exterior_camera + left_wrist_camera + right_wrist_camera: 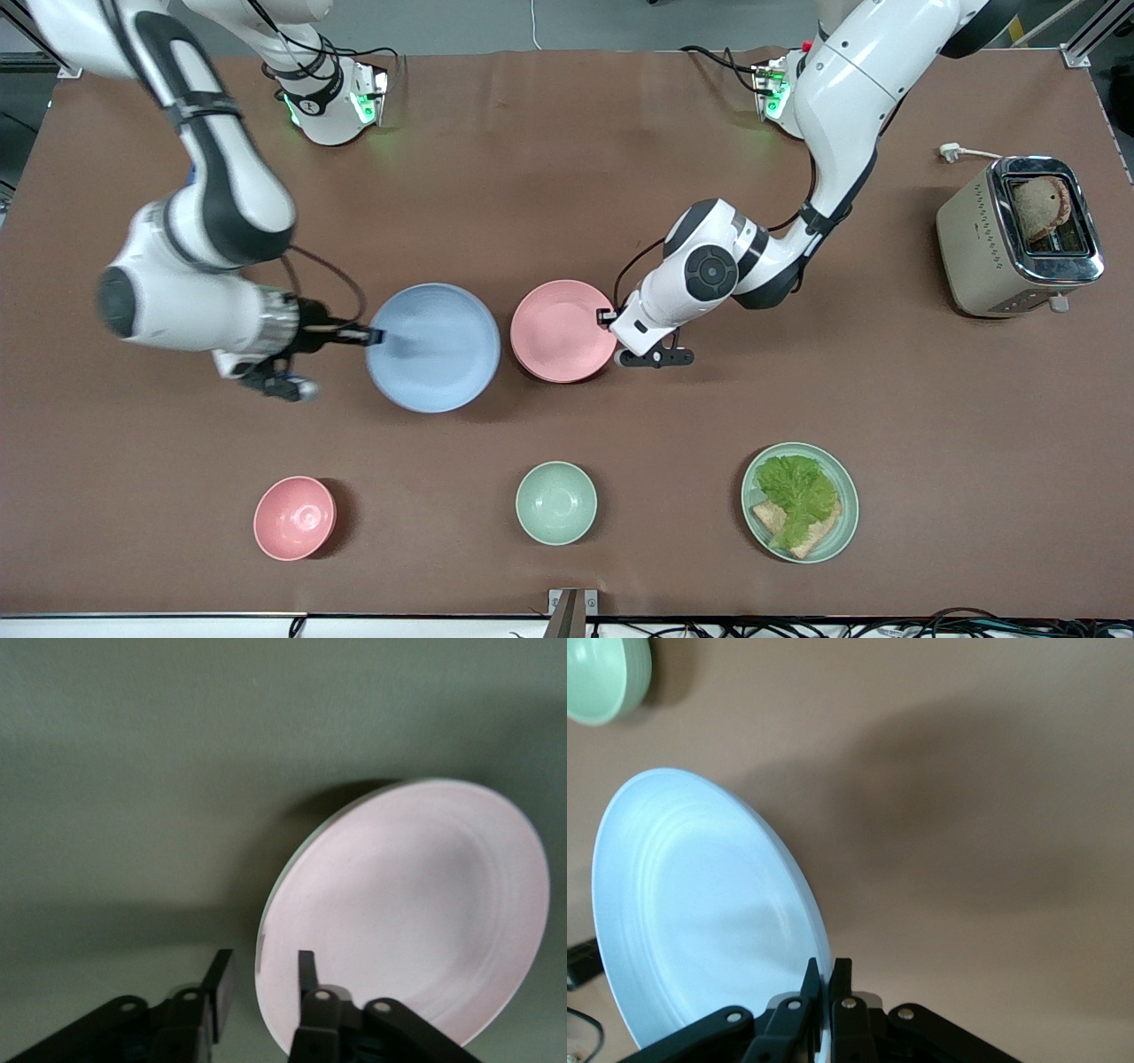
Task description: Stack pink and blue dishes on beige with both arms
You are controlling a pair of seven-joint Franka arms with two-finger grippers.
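Observation:
The light blue plate [434, 347] [700, 912] hangs tilted a little above the table, toward the right arm's end. My right gripper [376, 337] [827, 974] is shut on its rim. The pale pink plate [563, 330] [416, 904] lies beside it at the table's middle. My left gripper [611, 321] [263, 979] is open at the pink plate's rim. One finger is over the plate and the other is outside it, with the rim in the gap between them. The beige plate shows in no view.
Near the front edge stand a small deep pink bowl [295, 518], a pale green bowl [555, 502] [602, 678] and a green plate with lettuce and bread [800, 502]. A toaster [1019, 235] holding bread stands at the left arm's end.

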